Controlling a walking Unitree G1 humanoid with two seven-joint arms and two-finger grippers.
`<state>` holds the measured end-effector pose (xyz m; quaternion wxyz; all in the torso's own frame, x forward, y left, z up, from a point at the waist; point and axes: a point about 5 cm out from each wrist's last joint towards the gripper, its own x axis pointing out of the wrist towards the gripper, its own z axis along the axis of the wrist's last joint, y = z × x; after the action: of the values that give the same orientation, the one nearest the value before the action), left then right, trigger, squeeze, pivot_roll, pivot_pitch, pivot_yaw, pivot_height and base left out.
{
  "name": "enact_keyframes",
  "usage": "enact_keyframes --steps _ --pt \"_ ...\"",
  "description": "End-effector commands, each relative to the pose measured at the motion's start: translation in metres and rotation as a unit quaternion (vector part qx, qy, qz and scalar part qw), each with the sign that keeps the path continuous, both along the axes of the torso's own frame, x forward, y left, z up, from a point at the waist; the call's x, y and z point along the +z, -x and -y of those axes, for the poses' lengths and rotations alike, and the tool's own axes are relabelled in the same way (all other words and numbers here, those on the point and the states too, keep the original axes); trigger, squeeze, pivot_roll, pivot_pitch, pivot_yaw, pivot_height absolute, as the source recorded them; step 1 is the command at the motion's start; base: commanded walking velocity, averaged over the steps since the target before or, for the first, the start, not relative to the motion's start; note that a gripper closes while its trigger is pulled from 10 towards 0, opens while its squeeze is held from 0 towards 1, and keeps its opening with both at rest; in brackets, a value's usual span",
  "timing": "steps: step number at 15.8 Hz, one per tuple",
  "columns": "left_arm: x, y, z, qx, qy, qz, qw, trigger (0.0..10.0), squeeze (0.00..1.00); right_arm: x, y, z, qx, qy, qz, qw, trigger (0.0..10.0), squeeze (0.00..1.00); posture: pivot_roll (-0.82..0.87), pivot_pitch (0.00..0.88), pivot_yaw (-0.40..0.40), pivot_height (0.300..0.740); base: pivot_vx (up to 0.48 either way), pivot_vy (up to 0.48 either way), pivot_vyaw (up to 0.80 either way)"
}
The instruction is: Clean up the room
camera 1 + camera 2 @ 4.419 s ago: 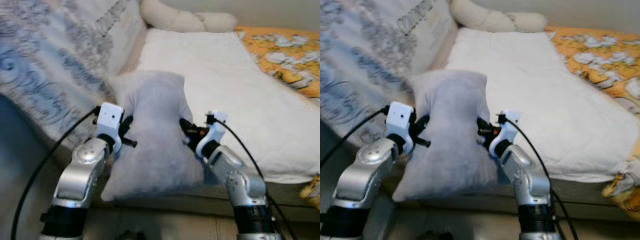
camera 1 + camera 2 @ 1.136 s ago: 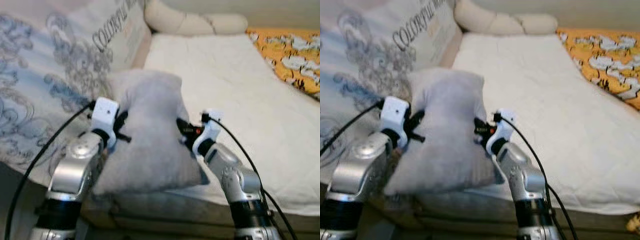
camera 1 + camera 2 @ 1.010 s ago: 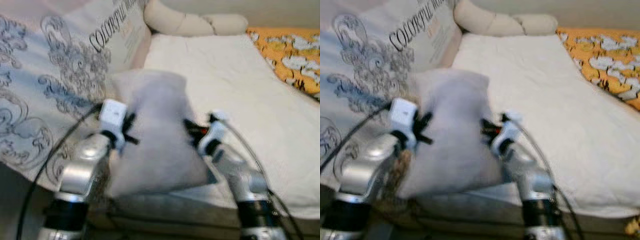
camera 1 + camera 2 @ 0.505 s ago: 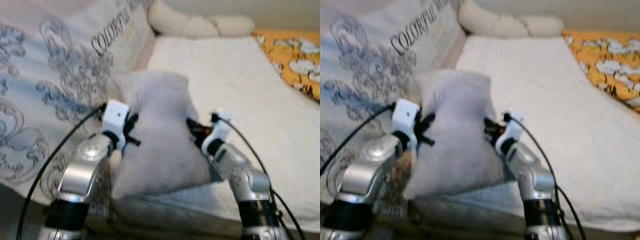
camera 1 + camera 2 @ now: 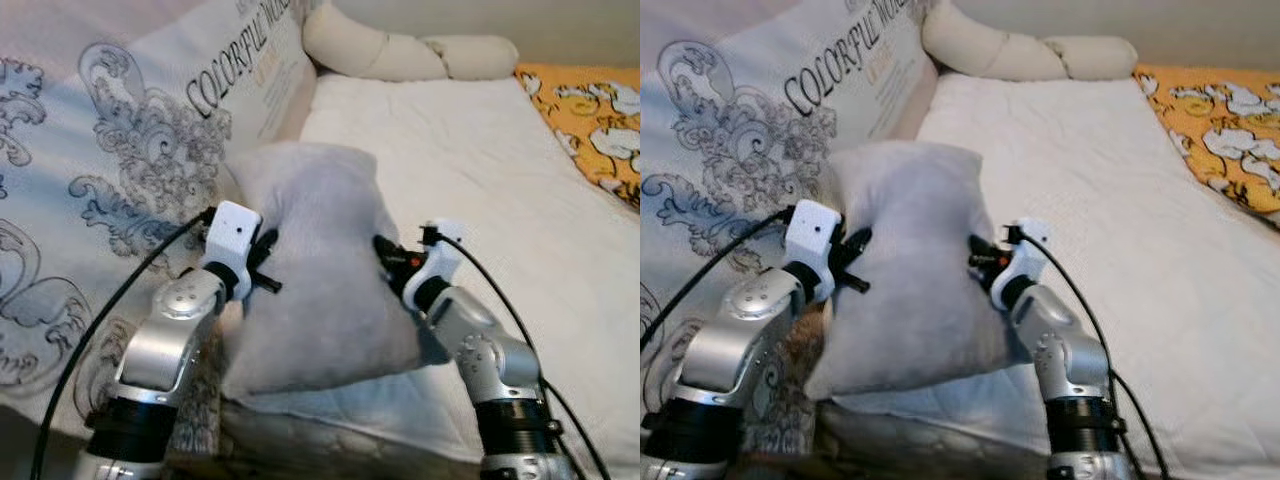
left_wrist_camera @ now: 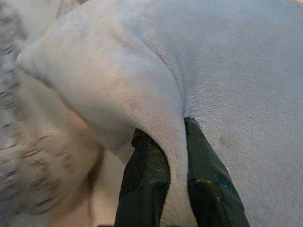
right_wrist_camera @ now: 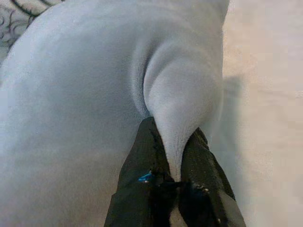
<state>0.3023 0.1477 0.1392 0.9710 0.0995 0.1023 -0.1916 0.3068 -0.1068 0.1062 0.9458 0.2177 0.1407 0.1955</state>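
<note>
I hold a soft grey pillow in front of me, above the near edge of the white bed. My left gripper is shut on a fold of its left side, and my right gripper is shut on a fold of its right side. In the left wrist view the two black fingers pinch a ridge of the grey pillow. The right wrist view gives the same picture, with black fingers clamped on a bulge of the grey pillow. The pillow hangs upright, its lower edge near the mattress edge.
A large white cushion printed with grey scrolls and black lettering leans along the left side. A cream twisted bolster lies at the head of the bed. An orange patterned blanket covers the far right.
The camera has moved closer to the bed and steadied after blur. Both grippers still hold the grey pillow, now carried further over the mattress edge.
</note>
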Motion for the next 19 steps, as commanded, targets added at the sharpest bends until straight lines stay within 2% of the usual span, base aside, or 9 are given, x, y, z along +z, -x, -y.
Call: enact_keyframes --steps 1,4,5,6,7,10,12,15,19 --pt "0.010 0.001 -0.001 -0.007 -0.010 0.027 1.000 10.0 0.00 0.009 -0.003 -0.001 -0.005 0.000 0.021 1.000 10.0 0.00 -0.06 0.000 0.019 0.740 0.000 0.000 0.00" --pt "0.002 0.002 0.005 -0.008 -0.014 0.027 1.000 10.0 0.00 0.005 0.000 0.007 -0.035 -0.012 0.009 0.999 10.0 0.00 -0.05 0.000 0.006 0.740 0.000 0.000 0.00" --pt "-0.004 -0.003 0.009 -0.012 -0.015 0.024 1.000 10.0 0.00 0.001 0.001 0.010 -0.045 -0.015 0.005 0.999 10.0 0.18 -0.05 0.000 0.007 0.740 0.000 0.000 0.00" --pt "-0.008 -0.010 0.014 -0.032 -0.041 0.029 0.998 10.0 0.00 -0.003 0.000 0.013 -0.054 -0.018 0.003 0.998 10.0 0.80 -0.06 0.000 0.010 0.740 0.000 0.000 0.00" --pt "-0.008 -0.020 0.018 -0.039 -0.048 0.035 0.997 10.0 0.00 -0.007 -0.004 0.016 -0.065 -0.017 0.001 0.998 10.0 1.00 -0.06 0.000 0.013 0.740 0.000 0.000 0.00" --pt "-0.005 -0.039 0.019 -0.041 -0.059 0.045 0.996 10.0 0.00 -0.015 -0.015 0.018 -0.082 -0.026 -0.010 0.996 10.0 1.00 -0.07 0.000 0.023 0.740 0.000 0.000 0.00" --pt "0.002 -0.067 0.018 -0.038 -0.085 0.063 0.994 10.0 0.00 -0.025 -0.031 0.023 -0.101 -0.007 -0.024 0.995 10.0 1.00 -0.09 0.000 0.042 0.740 0.000 0.000 0.00" --pt "0.011 -0.082 0.024 -0.035 -0.091 0.074 0.992 10.0 0.00 -0.023 -0.037 0.033 -0.120 0.001 -0.017 0.993 10.0 1.00 -0.10 0.000 0.048 0.740 0.000 0.000 0.00" --pt "0.019 -0.093 0.032 -0.053 -0.125 0.082 0.987 10.0 0.00 -0.017 -0.023 0.042 -0.043 0.039 0.036 0.998 10.0 1.00 -0.14 0.000 0.060 0.740 0.000 0.000 0.00"
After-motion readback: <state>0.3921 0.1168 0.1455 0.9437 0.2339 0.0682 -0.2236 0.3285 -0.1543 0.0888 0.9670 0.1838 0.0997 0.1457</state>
